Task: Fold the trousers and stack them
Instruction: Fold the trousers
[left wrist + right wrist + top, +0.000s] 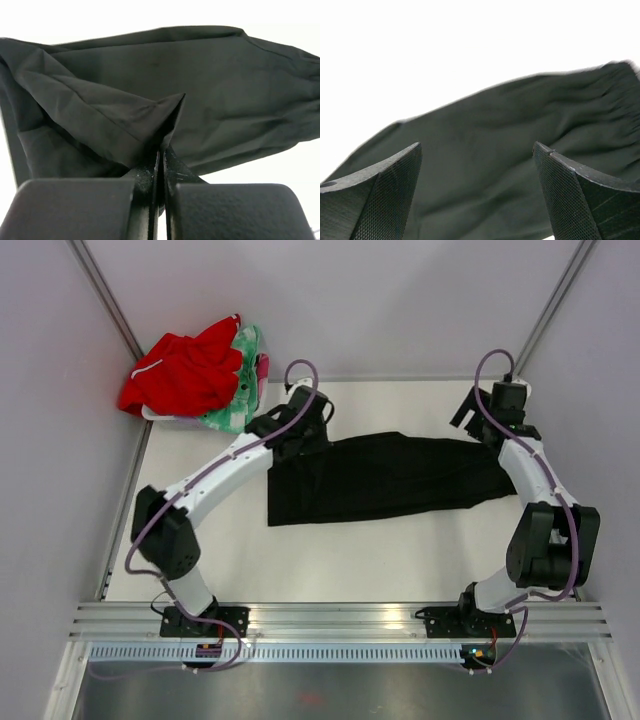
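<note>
The black trousers [390, 478] lie stretched sideways across the middle of the table, folded lengthwise. My left gripper [298, 440] sits at their back left corner. In the left wrist view it [162, 152] is shut on a raised fold of the trousers [230, 95], which peaks just above the jaws. My right gripper [466, 413] hovers above the trousers' right end, near the back of the table. Its fingers [395, 185] stand wide open with nothing between them [476, 148], and the gathered end of the trousers [530, 115] lies below.
A red garment [185, 370] and a green-and-pink patterned cloth [248, 380] are piled at the back left corner, close behind my left arm. Grey walls flank the table, and a metal rail [340, 618] runs along its near edge.
</note>
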Robot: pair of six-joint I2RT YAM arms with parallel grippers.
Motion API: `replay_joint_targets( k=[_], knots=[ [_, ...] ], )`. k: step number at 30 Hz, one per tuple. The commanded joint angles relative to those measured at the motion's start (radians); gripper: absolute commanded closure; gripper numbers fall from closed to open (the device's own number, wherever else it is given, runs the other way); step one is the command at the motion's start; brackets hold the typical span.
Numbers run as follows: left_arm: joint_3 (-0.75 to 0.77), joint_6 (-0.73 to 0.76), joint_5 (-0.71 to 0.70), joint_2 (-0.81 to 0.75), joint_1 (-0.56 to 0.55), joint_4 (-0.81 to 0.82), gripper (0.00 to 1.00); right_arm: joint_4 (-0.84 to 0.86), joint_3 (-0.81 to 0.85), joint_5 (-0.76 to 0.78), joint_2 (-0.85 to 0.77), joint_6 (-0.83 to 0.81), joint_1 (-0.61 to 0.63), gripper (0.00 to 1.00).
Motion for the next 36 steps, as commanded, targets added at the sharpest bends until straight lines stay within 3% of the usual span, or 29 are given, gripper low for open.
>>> replay_joint_targets(
  k=[1, 6, 16, 18, 19, 22, 28, 30, 32, 36],
  knots=[
    [0.141, -0.152, -0.063, 0.162, -0.034, 0.006, 0.98, -0.030, 0.116, 0.004, 0.036, -0.014, -0.030, 0.02],
    [0.355, -0.126, -0.020, 0.348, -0.086, -0.028, 0.98, -0.019, 0.123, -0.037, 0.036, -0.030, -0.037, 0.02],
    [0.356, -0.126, 0.112, 0.440, -0.118, 0.030, 0.98, -0.018, 0.071, -0.071, 0.050, -0.046, -0.055, 0.02],
    [0.366, -0.097, 0.139, 0.442, -0.117, 0.032, 0.92, -0.016, 0.065, -0.114, 0.053, -0.052, -0.055, 0.02],
    [0.379, -0.077, 0.153, 0.437, -0.117, 0.024, 0.64, -0.016, 0.064, -0.118, 0.051, -0.055, -0.054, 0.02],
    [0.387, -0.022, 0.153, 0.390, -0.117, -0.022, 0.01, -0.005, 0.054, -0.176, 0.044, -0.057, -0.055, 0.02],
    [0.378, 0.115, 0.055, 0.222, -0.095, -0.085, 0.00, 0.032, 0.050, -0.336, 0.011, -0.063, -0.051, 0.02],
    [0.338, 0.120, 0.075, 0.158, -0.039, -0.083, 0.00, 0.029, 0.051, -0.386, -0.001, -0.095, -0.032, 0.02],
    [0.207, 0.106, 0.104, 0.091, 0.033, -0.056, 0.00, 0.018, 0.054, -0.393, -0.010, -0.119, 0.009, 0.03],
    [-0.084, 0.142, 0.266, 0.015, 0.116, 0.041, 0.07, 0.031, 0.036, -0.410, 0.007, -0.181, 0.208, 0.05]
  ],
)
